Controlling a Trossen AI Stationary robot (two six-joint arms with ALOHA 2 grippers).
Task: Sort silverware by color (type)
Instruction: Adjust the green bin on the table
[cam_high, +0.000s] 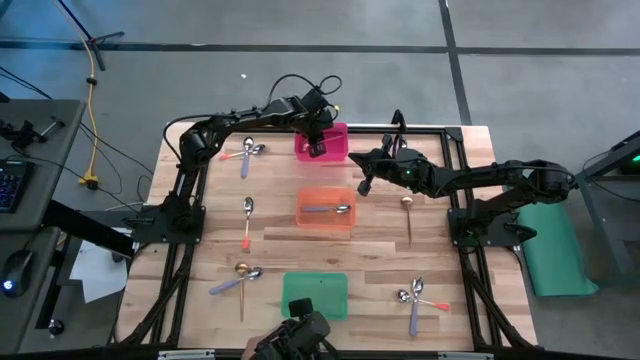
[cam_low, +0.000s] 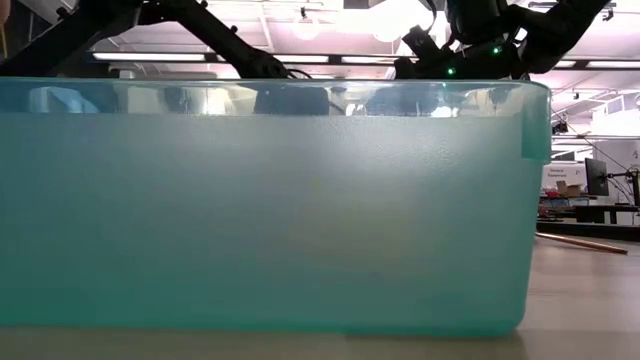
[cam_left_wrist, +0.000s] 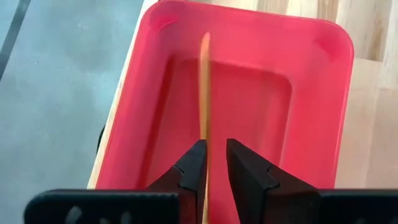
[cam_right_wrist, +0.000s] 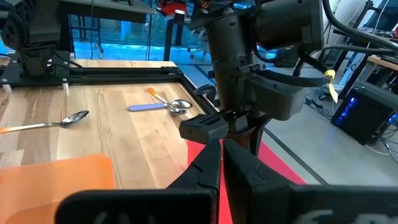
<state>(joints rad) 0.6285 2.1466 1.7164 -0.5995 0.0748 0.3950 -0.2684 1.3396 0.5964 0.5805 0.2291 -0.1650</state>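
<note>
My left gripper (cam_high: 318, 148) hangs over the pink bin (cam_high: 338, 150), fingers pointing down and slightly apart (cam_left_wrist: 213, 155). A gold spoon (cam_left_wrist: 204, 93) lies below them in the pink bin (cam_left_wrist: 298, 93). My right gripper (cam_high: 364, 183) hovers just right of that bin, shut and empty (cam_right_wrist: 222, 163). Other spoons lie flat on the table: a purple and orange-red pair (cam_high: 248, 153), an orange-red one (cam_high: 246, 220), a gold and purple pair (cam_high: 240, 278), a gold one (cam_high: 408, 214), and a purple and orange-red pair (cam_high: 417, 295). My left gripper's fingers come from above, pointing down toward the gold spoon's handle (cam_left_wrist: 204, 134). The handle lies in the bin, below the inner side of one finger (cam_left_wrist: 194, 167). Red bin shows in the gap between it and the other finger (cam_left_wrist: 244, 168). The spoon's other end is out of view.
An orange bin (cam_high: 325, 210) with a spoon in it stands mid-table. A green bin (cam_high: 318, 293) stands near the front edge and fills the low view (cam_low: 260, 200). Black frame rails (cam_high: 190, 190) run along both sides. My two arms are close together near the pink bin.
</note>
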